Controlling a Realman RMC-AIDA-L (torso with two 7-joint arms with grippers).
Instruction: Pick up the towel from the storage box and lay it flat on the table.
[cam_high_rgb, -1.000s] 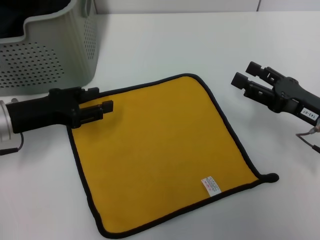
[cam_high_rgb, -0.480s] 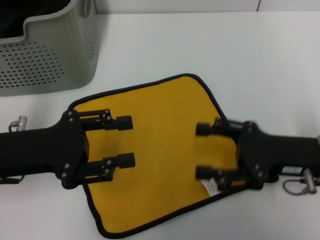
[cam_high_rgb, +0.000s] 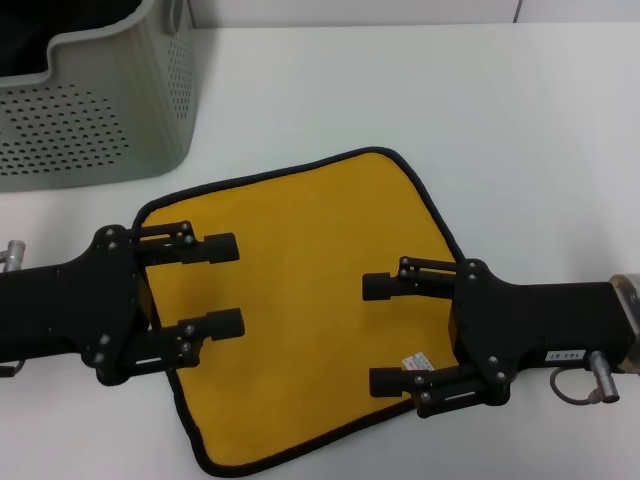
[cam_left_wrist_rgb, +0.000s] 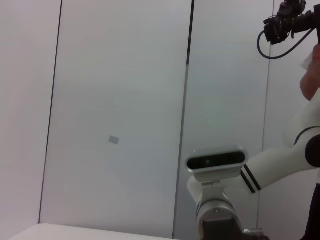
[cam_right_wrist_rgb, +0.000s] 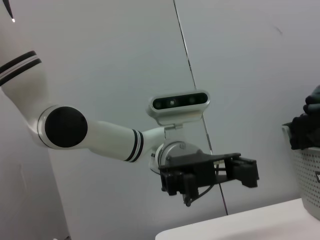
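Towel (cam_high_rgb: 300, 290) lies flat, yellow side up, on the table (cam_high_rgb: 520, 110), just beside the storage box (cam_high_rgb: 90, 100). Left gripper (cam_high_rgb: 225, 285) and right gripper (cam_high_rgb: 385, 332) hover above it, left part open, right spread wide, both empty. Risk: descending fingers could snag and rumple the cloth. White tag (cam_high_rgb: 420, 362) print unreadable; right gripper's label illegible

The head view looks steeply down, close over the table (cam_high_rgb: 560, 110), while both wrist views face sideways just above it toward a pale wall, the right one sharing the left gripper (cam_right_wrist_rgb: 210, 175)
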